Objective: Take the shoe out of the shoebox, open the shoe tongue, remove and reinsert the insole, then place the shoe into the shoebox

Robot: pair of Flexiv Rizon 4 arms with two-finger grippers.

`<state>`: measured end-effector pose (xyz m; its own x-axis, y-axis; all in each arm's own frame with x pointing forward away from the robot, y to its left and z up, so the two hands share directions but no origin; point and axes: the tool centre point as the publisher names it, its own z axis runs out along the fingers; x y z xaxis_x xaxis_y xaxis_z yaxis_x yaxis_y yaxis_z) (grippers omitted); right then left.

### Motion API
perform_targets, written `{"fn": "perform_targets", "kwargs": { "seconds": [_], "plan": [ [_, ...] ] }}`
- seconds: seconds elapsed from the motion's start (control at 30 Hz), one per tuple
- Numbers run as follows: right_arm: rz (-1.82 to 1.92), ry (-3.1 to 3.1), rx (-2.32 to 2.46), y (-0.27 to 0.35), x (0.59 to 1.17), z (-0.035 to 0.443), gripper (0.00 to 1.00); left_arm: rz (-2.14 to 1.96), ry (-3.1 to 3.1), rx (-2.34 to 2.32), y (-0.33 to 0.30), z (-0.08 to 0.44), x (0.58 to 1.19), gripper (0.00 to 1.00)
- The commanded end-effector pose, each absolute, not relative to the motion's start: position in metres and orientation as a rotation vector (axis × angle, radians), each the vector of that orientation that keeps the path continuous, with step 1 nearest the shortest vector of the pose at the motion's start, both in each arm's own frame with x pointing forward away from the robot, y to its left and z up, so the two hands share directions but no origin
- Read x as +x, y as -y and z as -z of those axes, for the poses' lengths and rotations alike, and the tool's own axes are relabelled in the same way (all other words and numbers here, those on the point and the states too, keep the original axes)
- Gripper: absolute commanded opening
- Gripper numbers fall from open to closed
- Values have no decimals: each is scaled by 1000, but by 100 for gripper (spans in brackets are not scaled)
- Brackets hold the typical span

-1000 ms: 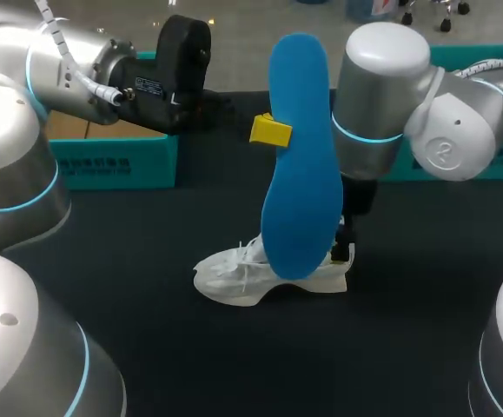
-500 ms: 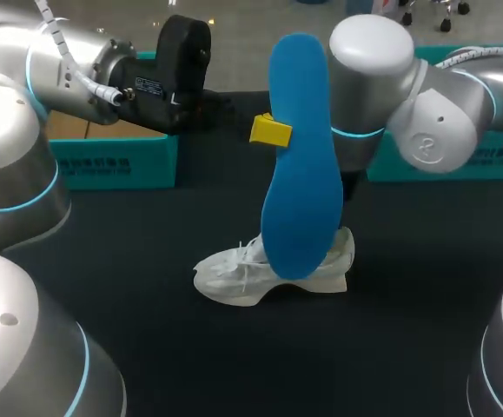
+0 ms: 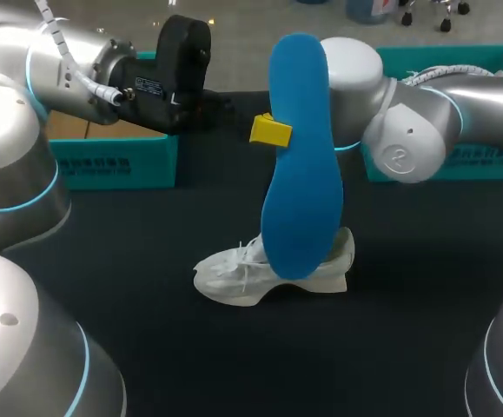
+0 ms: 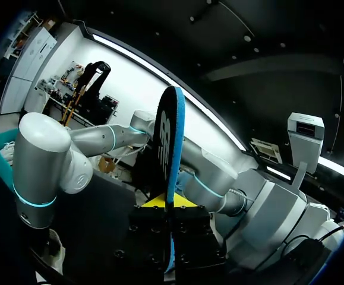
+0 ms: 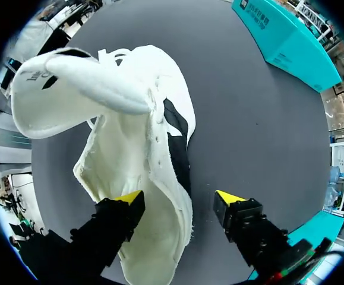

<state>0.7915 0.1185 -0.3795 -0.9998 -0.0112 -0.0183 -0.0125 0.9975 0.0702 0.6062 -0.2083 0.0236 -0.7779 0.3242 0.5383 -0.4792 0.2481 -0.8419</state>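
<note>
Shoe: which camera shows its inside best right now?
Right wrist view: the shoe fills it, tongue lifted, opening exposed. Head view shows it side-on, its middle hidden behind the blue insole. Left wrist view shows hardly any of it.

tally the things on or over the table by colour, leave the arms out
white: 1, shoe
blue: 1, insole
teal: 2, left box and right box
total: 4
</note>
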Motion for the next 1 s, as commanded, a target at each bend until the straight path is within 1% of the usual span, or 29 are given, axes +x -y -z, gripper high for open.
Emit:
{"fn": "perform_targets", "kwargs": {
  "seconds": [0.03,0.1,0.53,0.7,1.0],
  "plan": [
    [-106,-3135,-12,-121,792,392,14,-1601,1878,141,208,-23,606,0],
    [-100,-3142,-10,-120,790,393,0,-1601,1878,141,208,-23,606,0],
    [-93,-3153,-21,-116,786,393,0,-1601,1878,141,208,-23,606,0],
    [-102,-3146,519,-117,778,387,0,-1601,1878,141,208,-23,606,0],
    [-90,-2933,1271,-125,758,350,0,-1601,1878,141,208,-23,606,0]
  ]
}}
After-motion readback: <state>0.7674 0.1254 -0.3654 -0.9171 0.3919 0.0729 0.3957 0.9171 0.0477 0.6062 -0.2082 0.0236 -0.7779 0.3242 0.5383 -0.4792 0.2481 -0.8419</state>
